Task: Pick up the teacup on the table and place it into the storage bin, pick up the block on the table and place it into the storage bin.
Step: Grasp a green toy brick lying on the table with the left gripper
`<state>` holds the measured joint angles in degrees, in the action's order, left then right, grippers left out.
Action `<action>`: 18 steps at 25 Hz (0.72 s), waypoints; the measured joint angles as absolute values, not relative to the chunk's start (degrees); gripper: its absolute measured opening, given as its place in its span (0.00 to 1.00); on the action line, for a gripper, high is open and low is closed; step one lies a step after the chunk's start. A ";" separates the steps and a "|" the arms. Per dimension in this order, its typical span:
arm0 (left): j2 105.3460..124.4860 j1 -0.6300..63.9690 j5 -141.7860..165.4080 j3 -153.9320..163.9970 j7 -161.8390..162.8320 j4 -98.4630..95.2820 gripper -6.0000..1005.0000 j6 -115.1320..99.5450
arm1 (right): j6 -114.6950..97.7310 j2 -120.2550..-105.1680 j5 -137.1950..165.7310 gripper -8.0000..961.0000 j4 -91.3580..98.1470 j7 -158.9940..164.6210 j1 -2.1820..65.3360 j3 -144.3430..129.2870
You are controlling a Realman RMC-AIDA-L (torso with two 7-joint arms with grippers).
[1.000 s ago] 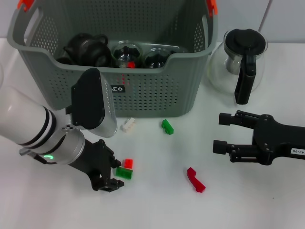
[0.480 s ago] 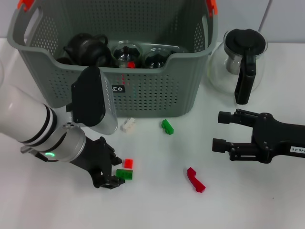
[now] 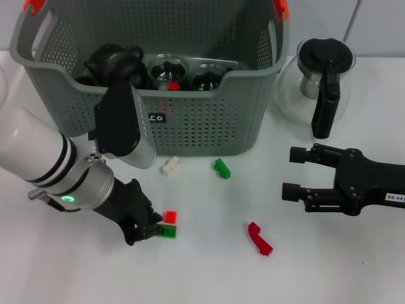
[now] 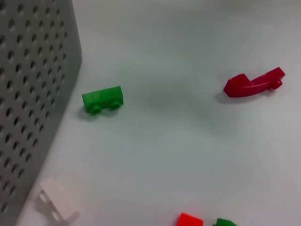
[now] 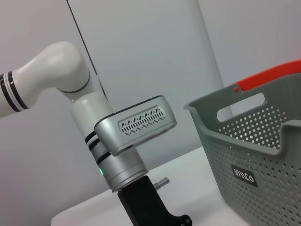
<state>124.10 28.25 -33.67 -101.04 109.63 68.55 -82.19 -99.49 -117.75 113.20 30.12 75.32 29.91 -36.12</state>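
- Fingers of the left gripper are down at the table, closing on the small green block, which sits at their tips on the white table.
- A small red block lies just beyond those fingertips, touching or nearly touching the green block; the left wrist view catches both at its edge.
- Farther out from the left fingers, toward the storage bin, lie a white block and another green block; both are close to the bin's front wall.
- A dark red curved piece lies on the table between the two grippers, well apart from either.
- The storage bin stands behind the left gripper; inside it are a black teapot and glass cups.
- The right gripper hovers well above the table with its two black fingers spread and nothing between them, their tips pointing toward the red curved piece's side.
- A glass pot with a black handle stands behind the right fingers, beside the bin.
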 joint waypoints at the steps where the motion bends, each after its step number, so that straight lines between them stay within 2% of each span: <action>1: 124.10 28.32 -33.44 -101.04 109.66 68.43 0.31 -82.31 | -99.49 -117.75 113.20 0.98 30.12 75.32 29.91 -36.12; 2: 124.10 28.37 -33.18 -101.04 109.66 68.35 0.31 -82.46 | -99.49 -117.74 113.21 0.98 30.07 75.31 29.91 -36.12; 8: 124.15 28.49 -32.36 -100.73 109.69 68.29 0.10 -82.75 | -99.51 -117.55 113.20 0.98 29.79 75.11 29.80 -35.70; 18: 124.10 27.87 -32.70 -103.39 110.78 71.13 0.08 -84.83 | -99.51 -117.42 113.20 0.98 29.79 75.11 29.81 -35.68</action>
<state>124.10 27.87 -32.70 -103.39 110.78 71.13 -84.83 -99.51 -117.42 113.20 29.79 75.11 29.81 -35.68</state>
